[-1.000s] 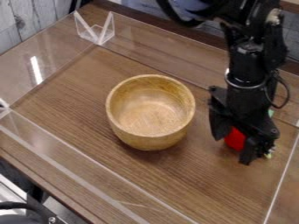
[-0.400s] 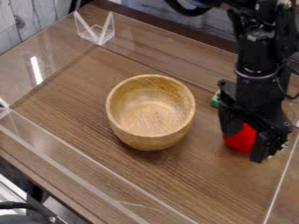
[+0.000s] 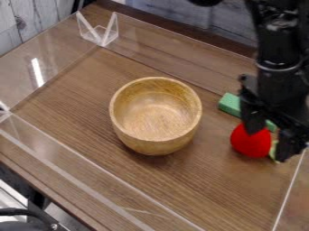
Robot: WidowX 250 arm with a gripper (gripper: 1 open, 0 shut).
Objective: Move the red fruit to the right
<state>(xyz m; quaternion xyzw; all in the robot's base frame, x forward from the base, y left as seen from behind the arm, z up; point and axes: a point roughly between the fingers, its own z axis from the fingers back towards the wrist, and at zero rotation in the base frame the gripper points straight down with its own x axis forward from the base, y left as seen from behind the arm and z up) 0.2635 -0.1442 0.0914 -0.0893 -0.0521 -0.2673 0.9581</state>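
Since the earlier frame, the black robot gripper has shifted to the right and the small round bright-red toy fruit has come more fully into view. Bright and smooth, the fruit lies on the bench, to the right of the round tan wooden bowl and apart from it. A light-green piece shows just beside its right side. The gripper is open, its dark parts reaching over the far and right sides of the fruit; whether they touch it, I cannot tell. Behind the fruit, partly hidden by the gripper, is a flat green rectangular block. The brown wooden bench has a visible grain and a straight left edge. Near its far left part stands a small clear V-shaped object. Beyond that edge, at far left, is a pale ribbed surface.
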